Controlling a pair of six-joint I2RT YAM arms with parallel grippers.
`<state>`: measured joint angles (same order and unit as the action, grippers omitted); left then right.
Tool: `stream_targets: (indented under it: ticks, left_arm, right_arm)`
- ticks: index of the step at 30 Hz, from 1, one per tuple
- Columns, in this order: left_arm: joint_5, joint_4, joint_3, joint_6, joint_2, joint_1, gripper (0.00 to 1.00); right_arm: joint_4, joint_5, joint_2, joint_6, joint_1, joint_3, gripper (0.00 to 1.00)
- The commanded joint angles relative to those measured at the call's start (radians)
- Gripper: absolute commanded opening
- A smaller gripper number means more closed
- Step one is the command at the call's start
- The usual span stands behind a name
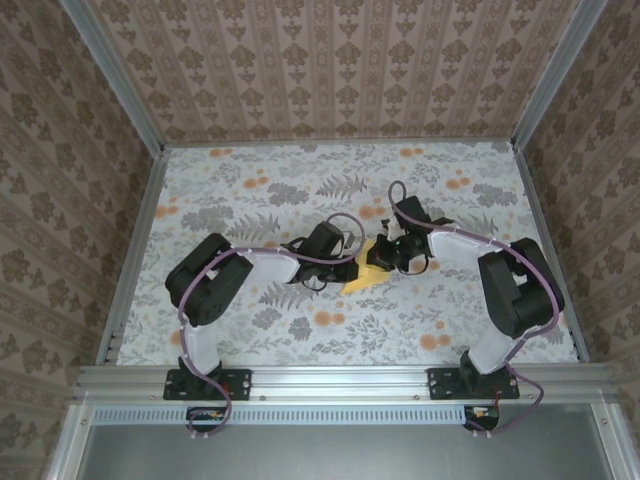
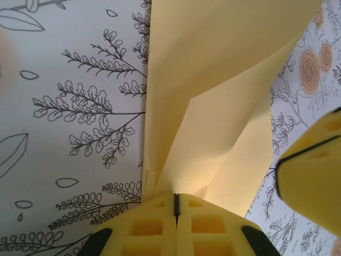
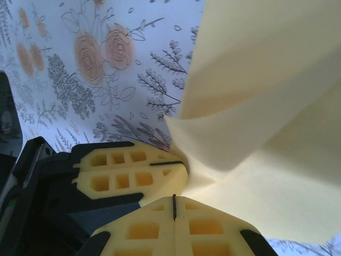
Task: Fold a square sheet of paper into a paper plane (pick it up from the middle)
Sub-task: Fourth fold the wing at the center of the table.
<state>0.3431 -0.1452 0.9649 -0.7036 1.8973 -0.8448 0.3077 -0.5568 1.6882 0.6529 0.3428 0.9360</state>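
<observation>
Sheet (image 2: 213, 80) creased and part-folded, no dart yet; left jaws clamp its edge, right jaws together alongside.

Brown damask-patterned walls (image 1: 330, 70) enclose a table (image 1: 250, 190) covered in a pale floral print of grey leaves and orange blooms, edged by aluminium rails (image 1: 340, 380).

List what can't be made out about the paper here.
- Top external: the sheet of paper is too small to read its creases.
- Left wrist: its far edge runs off the top; the left gripper hides the pinched edge.
- Right wrist: it runs off the top and right; the shut right gripper hides whether it pinches the sheet.
</observation>
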Motion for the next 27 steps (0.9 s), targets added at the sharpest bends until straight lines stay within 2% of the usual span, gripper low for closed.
stream_targets:
  ticks: [1,7,19,27]
  left_arm:
    - [-0.052,0.132,-0.006,-0.015,0.042,0.004,0.0]
    - [-0.053,0.151,-0.004,-0.026,0.041,0.004,0.0]
    - [-0.055,0.188,-0.012,-0.031,0.043,0.004,0.0]
    - [-0.053,0.188,-0.009,-0.018,0.042,0.005,0.0]
  right_arm:
    - [-0.077,-0.071,0.06,-0.032,0.002,-0.013,0.03]
    - [-0.098,-0.062,0.119,-0.051,0.002,-0.006,0.01]
    - [-0.06,0.062,0.173,-0.137,-0.054,0.051,0.0]
    - [-0.118,0.021,0.081,-0.127,-0.061,0.027,0.0]
